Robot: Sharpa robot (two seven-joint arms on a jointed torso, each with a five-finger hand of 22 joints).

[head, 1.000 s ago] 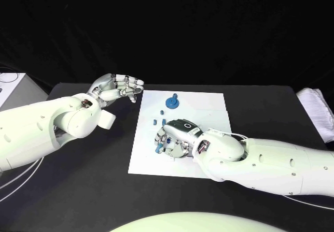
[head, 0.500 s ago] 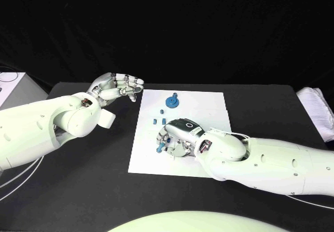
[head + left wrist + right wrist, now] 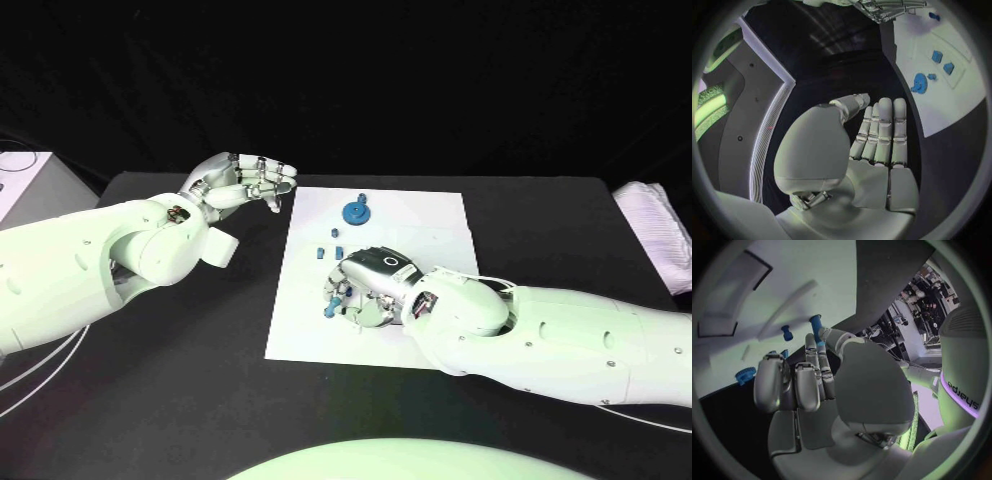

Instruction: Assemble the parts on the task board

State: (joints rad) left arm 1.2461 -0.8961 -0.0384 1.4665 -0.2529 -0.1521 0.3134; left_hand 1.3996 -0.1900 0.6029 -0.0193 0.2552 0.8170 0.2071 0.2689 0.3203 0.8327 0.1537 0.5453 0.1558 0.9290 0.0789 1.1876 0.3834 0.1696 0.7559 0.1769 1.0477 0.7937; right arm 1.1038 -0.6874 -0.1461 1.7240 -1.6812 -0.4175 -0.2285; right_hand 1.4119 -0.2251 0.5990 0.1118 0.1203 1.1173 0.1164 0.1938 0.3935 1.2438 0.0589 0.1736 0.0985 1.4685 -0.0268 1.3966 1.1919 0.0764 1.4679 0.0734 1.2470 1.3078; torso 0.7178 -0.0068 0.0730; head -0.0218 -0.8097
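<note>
The white task board (image 3: pixel 418 215) lies mid-table. My right hand (image 3: pixel 364 290) hovers low over its middle and pinches a small blue peg (image 3: pixel 332 301) between thumb and a finger; the right wrist view shows the peg (image 3: pixel 815 324) sticking out past the fingertips. A blue gear (image 3: pixel 358 210) stands near the board's far edge, with small blue parts (image 3: pixel 322 252) between it and the hand. My left hand (image 3: pixel 242 182) hangs off the board's far left corner, holding nothing; its fingers (image 3: pixel 879 130) lie side by side.
A white box (image 3: pixel 22 185) stands at the table's left edge and a folded white cloth (image 3: pixel 661 230) at its right edge. In the left wrist view the gear (image 3: pixel 919 82) and several small parts (image 3: pixel 942 61) sit on the board (image 3: pixel 954 105).
My right hand has shifted slightly over the board, still pinching the blue peg. The left hand has stayed where it was.
</note>
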